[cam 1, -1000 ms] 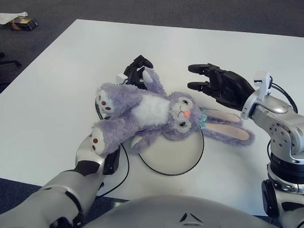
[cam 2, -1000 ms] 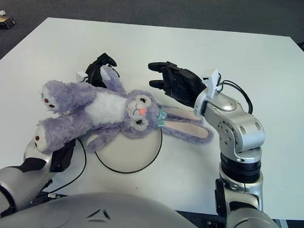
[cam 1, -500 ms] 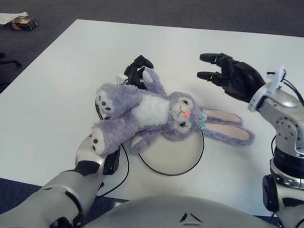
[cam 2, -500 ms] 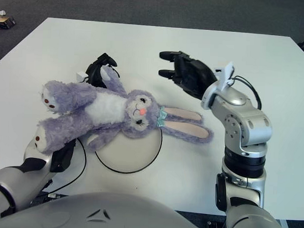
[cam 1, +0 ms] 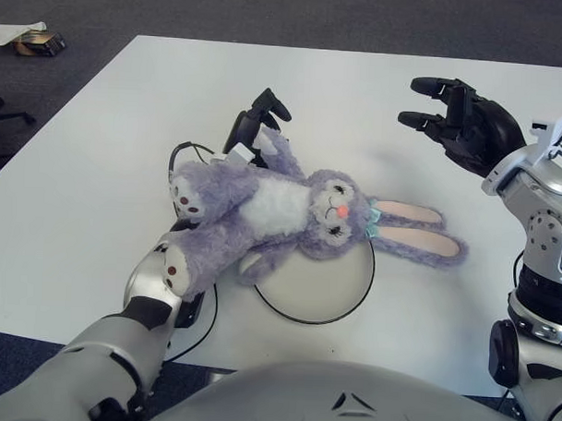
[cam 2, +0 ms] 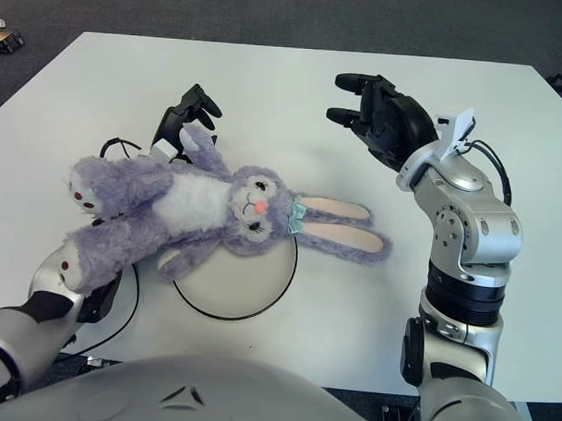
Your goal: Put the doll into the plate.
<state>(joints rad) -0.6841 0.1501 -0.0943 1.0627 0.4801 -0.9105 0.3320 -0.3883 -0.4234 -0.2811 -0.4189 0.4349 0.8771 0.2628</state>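
over the round white plate with a thin dark rim, near the front edge of the table, lay the soft lilac plush rabbit doll with a white belly, a pink nose and long pink-lined ears. its head and one arm rested over the plate's rear-left part, while its ears stretched onto the table to the right of the plate and its legs reached out to the left of the plate, raised toward the camera. so the doll was only partly on the plate; judged from this, the job was close to done but the body, legs and ears had yet to be gathered inside the rim.

the black three-fingered left hand showed behind the doll, to the rear-left of the plate, touching the doll's upper arm; whether its fingers actually gripped the plush could not be told. the black right hand hung in the air to the rear-right of the plate, well apart from the doll, fingers spread wide and holding nothing.

the flat white table was matte and plain. beyond it, far to the rear-left of the plate, lay dark grey carpet with a small brown box and crumpled white paper on it.
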